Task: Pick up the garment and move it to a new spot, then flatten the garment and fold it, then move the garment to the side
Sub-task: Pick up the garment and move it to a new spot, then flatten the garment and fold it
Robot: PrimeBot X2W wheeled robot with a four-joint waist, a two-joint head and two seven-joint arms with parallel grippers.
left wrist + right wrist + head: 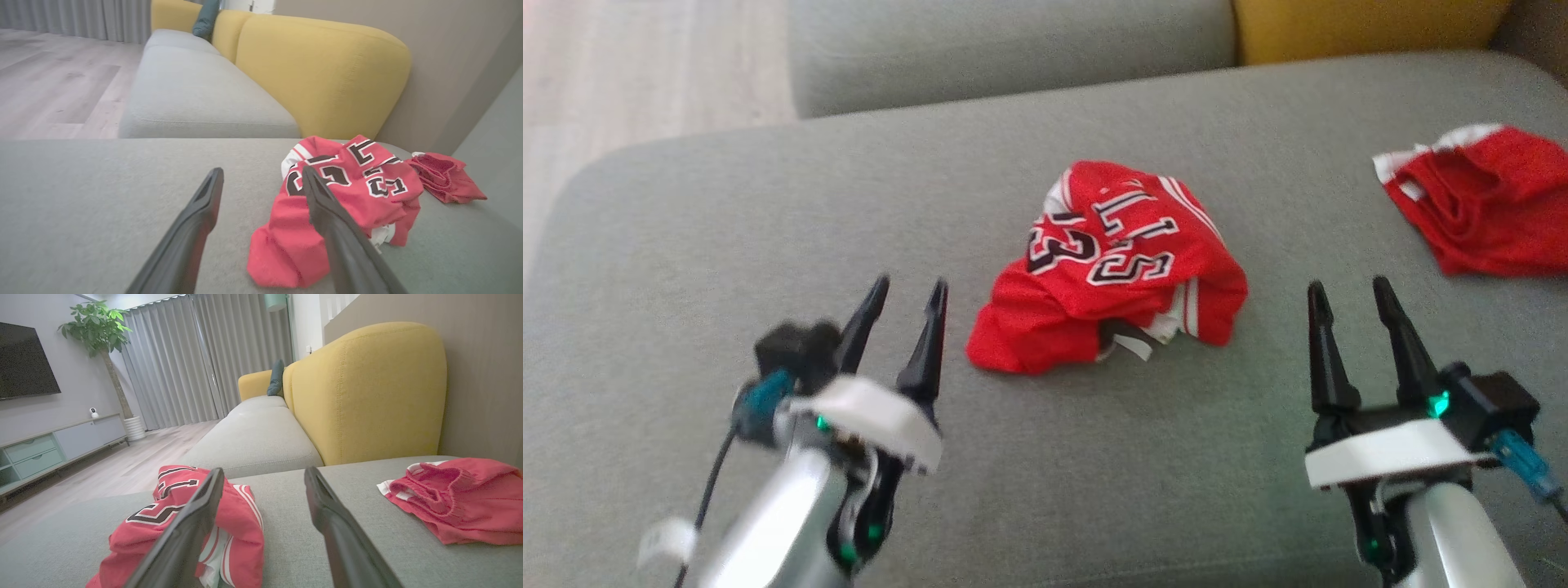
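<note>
Plainly, both grippers hang empty above the grey sofa seat [768,245], each with its two dark fingers spread apart and pointing away from the robot. The left gripper [909,287] is blurred in the head view, yet the gap between its fingers is clear there and in the left wrist view. Just ahead and to its right lies the red jersey [1111,269], crumpled in a mound roughly midway between the two grippers, touching neither. From the right gripper [1347,286] the jersey lies to the left and a little ahead. I judge the left arm slightly nearer, since the jersey's low front corner reaches toward it. The heap runs longest on a slant, from that near-left corner up to its far-right side, with the lettered chest panel on top and reading sideways from the robot. A second red garment [1486,200] lies well apart, beyond the right gripper and to its right, cut off by the edge of the head view; I take the jersey to be the one meant. Hidden in the folds are the neck, armholes and hem, so no clean edge to pinch can be told; some white trim pokes out beneath the front.
</note>
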